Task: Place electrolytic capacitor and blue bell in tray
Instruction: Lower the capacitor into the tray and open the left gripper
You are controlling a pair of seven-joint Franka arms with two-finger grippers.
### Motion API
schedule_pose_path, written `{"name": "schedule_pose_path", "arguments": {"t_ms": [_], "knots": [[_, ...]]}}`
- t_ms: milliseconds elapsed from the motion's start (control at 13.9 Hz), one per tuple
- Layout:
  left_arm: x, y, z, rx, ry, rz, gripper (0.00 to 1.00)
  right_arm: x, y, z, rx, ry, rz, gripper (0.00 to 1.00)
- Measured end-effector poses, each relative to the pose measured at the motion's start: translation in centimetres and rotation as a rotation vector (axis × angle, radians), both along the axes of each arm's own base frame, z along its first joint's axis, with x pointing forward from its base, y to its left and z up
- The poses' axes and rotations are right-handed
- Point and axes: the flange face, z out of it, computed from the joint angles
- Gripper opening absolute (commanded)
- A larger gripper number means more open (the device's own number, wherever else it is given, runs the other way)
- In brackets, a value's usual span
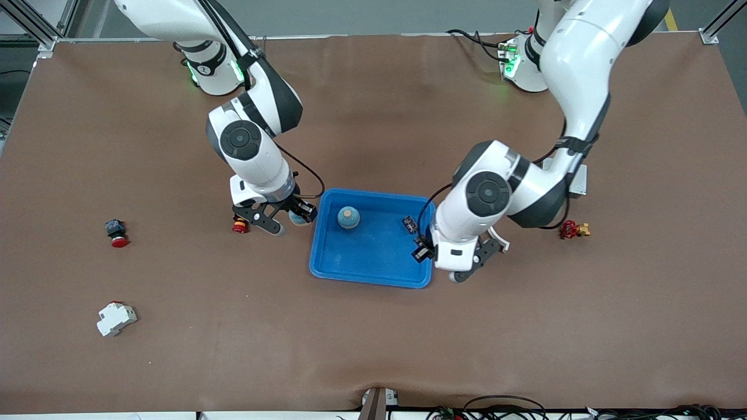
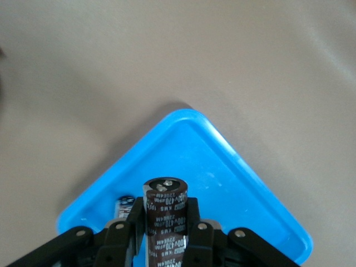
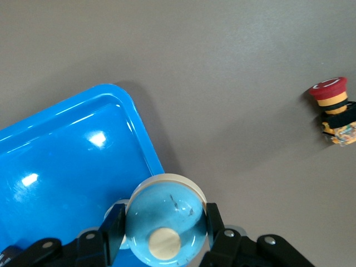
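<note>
Left gripper [image 2: 166, 228] pinching smooth dark cylindrical capacitor [image 2: 166, 214] over glossy blue tray [image 2: 261, 194]. Right gripper [image 3: 164, 231] clamped on smooth domed blue bell [image 3: 164, 222] at tray rim. Second bell-like dome [image 1: 348, 217], possibly, in tray.

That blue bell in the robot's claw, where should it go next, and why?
Probably a short carry inward, then release. The right gripper is shut on the blue bell just over the rim of the tray, not yet over its floor. The left gripper holds the capacitor over the tray.
</note>
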Motion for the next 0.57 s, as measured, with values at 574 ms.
{"name": "schedule_pose_path", "arguments": {"t_ms": [574], "knots": [[-0.7,-3.1,-8.4,-0.014,-0.050,0.015,0.00,2.3,2.4,-2.6,-0.022,-0.015,-0.044,0.00]]}}
